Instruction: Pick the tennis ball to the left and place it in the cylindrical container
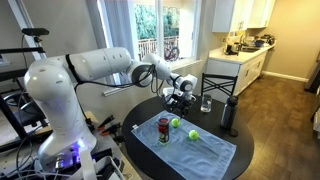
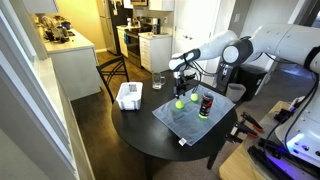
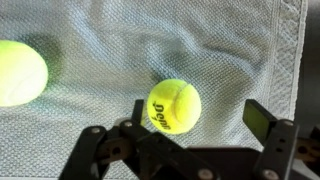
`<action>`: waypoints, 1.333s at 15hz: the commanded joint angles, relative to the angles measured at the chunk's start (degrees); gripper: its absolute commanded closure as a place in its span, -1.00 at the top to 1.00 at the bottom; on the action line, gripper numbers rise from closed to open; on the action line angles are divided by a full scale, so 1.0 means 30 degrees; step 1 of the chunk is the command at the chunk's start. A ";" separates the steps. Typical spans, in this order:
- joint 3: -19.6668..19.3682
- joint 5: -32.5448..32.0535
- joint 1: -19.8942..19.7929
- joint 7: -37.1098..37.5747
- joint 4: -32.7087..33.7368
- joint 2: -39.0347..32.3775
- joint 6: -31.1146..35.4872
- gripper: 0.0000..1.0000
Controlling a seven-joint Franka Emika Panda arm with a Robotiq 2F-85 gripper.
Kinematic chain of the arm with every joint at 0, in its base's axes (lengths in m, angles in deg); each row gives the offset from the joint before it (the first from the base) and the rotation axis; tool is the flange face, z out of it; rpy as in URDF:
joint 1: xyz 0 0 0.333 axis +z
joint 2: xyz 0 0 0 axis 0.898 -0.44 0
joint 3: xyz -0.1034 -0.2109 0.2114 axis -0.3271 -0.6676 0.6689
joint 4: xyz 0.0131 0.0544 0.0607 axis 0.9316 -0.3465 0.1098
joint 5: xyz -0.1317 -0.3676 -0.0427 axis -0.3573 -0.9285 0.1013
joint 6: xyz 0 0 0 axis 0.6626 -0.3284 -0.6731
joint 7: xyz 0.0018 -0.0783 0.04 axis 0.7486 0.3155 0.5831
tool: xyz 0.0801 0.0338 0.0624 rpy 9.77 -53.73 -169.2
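Observation:
Two yellow-green tennis balls lie on a grey-blue cloth (image 1: 205, 150) on the round dark table. In both exterior views one ball (image 1: 175, 123) (image 2: 180, 101) lies below my gripper (image 1: 180, 92) (image 2: 180, 75), which hangs well above the table. The other ball (image 1: 191, 134) (image 2: 203, 114) lies nearby. The short dark-red can (image 1: 164, 128) (image 2: 207, 103) stands upright on the cloth. In the wrist view my gripper (image 3: 198, 115) is open and empty. One ball (image 3: 174, 105) with black lettering lies between the fingers, nearer the left one. The second ball (image 3: 20, 72) is at the left edge.
A tall dark bottle (image 1: 229, 113) and a clear glass (image 1: 205, 102) (image 2: 157, 80) stand on the table. A white rectangular basket (image 2: 129, 95) sits near the table edge. A chair and kitchen counters stand behind the table.

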 commanded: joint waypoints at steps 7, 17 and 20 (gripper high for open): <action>0.0009 0.0021 0.0101 -0.0001 -0.0705 -0.0170 -0.0062 1.00; 0.0087 0.0066 -0.0056 -0.0459 -0.1728 -0.0178 0.0297 1.00; 0.0091 -0.0111 0.0003 -0.0868 -0.2402 -0.0224 0.0726 1.00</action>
